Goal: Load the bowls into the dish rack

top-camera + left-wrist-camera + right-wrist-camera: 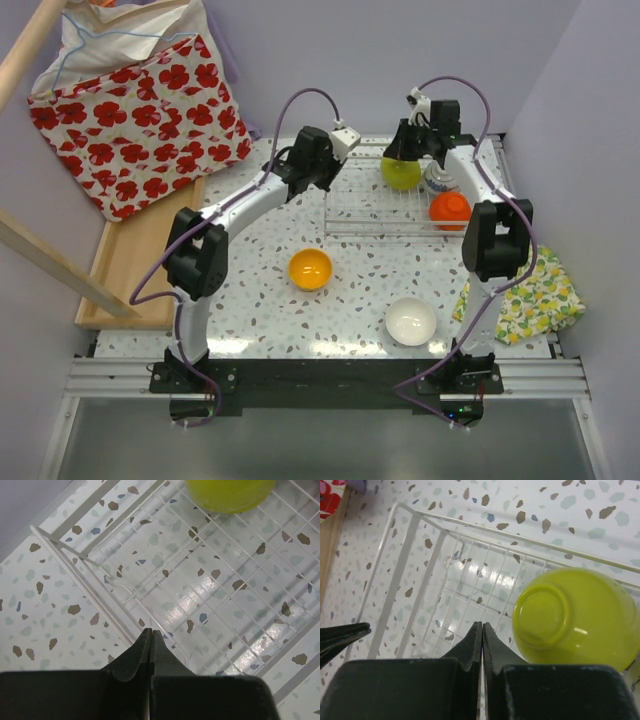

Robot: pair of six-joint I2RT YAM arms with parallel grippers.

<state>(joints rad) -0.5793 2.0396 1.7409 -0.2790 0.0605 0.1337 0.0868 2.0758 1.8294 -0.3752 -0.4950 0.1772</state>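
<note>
The wire dish rack (385, 212) stands at the back right of the table. In it sit an upside-down lime green bowl (401, 173), a red-orange bowl (450, 209) and a patterned bowl (440, 182). An orange-yellow bowl (310, 268) and a white bowl (411, 321) stand upright on the table. My left gripper (322, 182) is shut and empty over the rack's left corner (100, 587), with the green bowl (230, 492) beyond its tip (151, 632). My right gripper (418, 150) is shut and empty (482, 626) just left of the green bowl (575, 615), above the rack (405, 565).
A flat wooden tray (140, 265) lies at the left table edge with a red floral bag (140, 120) behind it. A yellow patterned cloth (530, 295) lies at the right edge. The left gripper's fingertips (345, 632) show in the right wrist view.
</note>
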